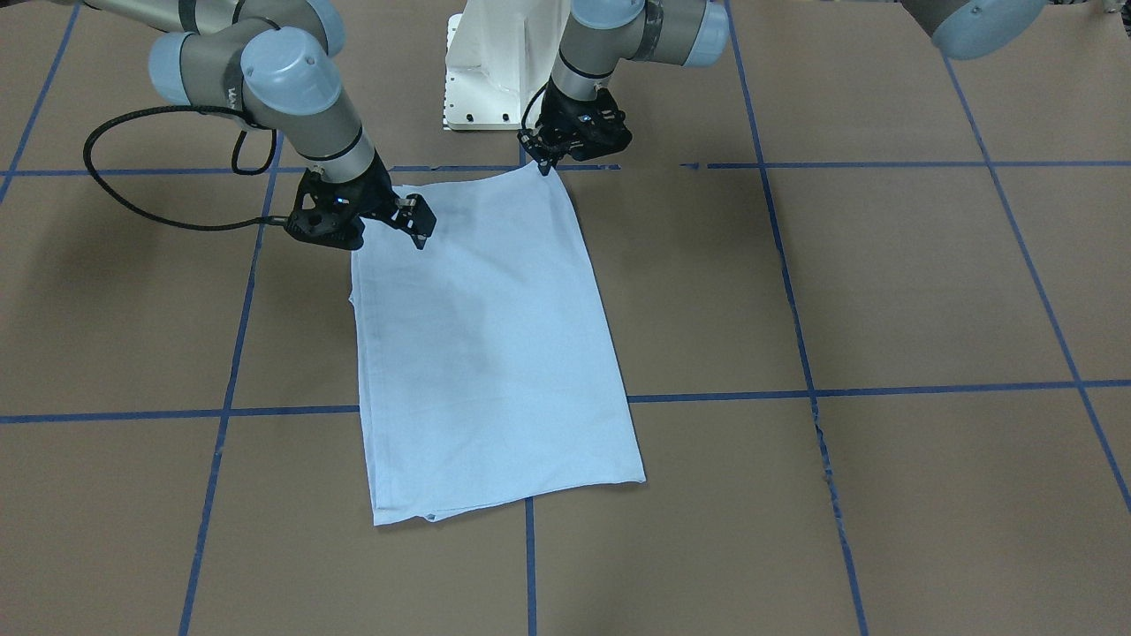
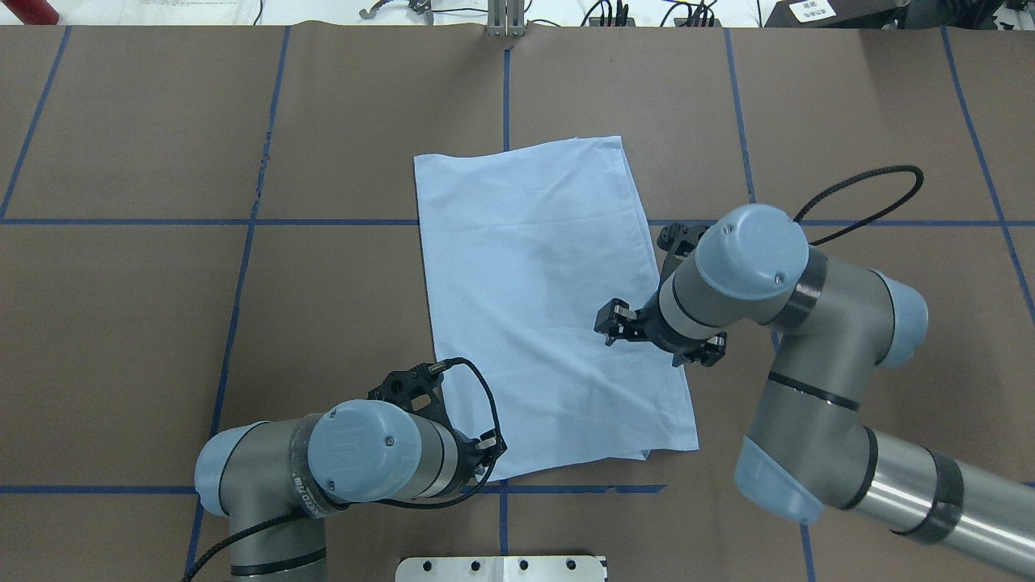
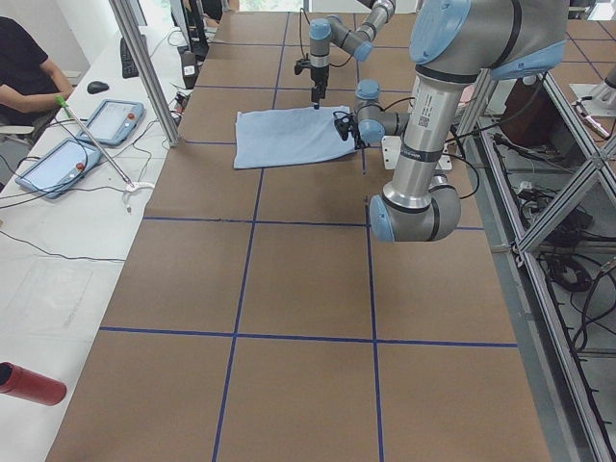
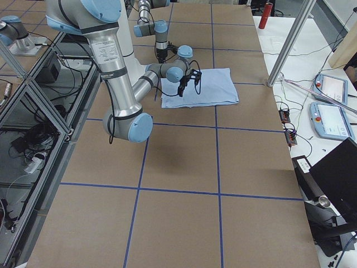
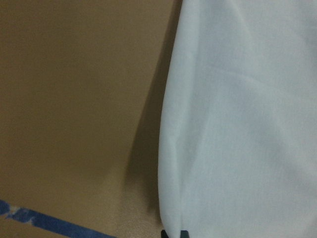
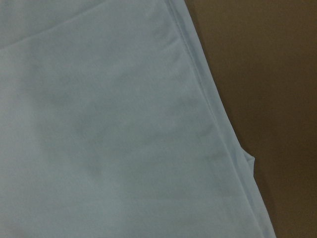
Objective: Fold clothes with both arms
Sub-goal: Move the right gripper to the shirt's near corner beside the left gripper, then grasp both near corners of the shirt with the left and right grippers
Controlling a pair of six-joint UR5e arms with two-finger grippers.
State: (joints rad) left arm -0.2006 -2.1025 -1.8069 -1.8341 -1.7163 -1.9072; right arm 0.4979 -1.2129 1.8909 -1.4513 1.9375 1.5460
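Note:
The light blue T-shirt (image 1: 486,353) lies folded into a long rectangle in the middle of the brown table (image 1: 884,283); its print and tag are hidden. It also shows in the overhead view (image 2: 542,307). My left gripper (image 1: 545,165) stands at the shirt's near corner, by my base, shut on the cloth edge; in the left wrist view two dark tips meet the shirt (image 5: 237,124). In the overhead view the left gripper (image 2: 487,447) is half hidden under the wrist. My right gripper (image 1: 420,225) hovers open over the shirt's other near corner, also seen from overhead (image 2: 612,321). The right wrist view shows flat shirt (image 6: 109,124) and brown table beside it.
My white pedestal base (image 1: 490,71) stands just behind the shirt. Blue tape lines (image 1: 884,165) grid the table. In the exterior left view a side bench with tablets (image 3: 96,120), a metal post (image 3: 144,67) and a red bottle (image 3: 29,383) lie beyond the table's far edge.

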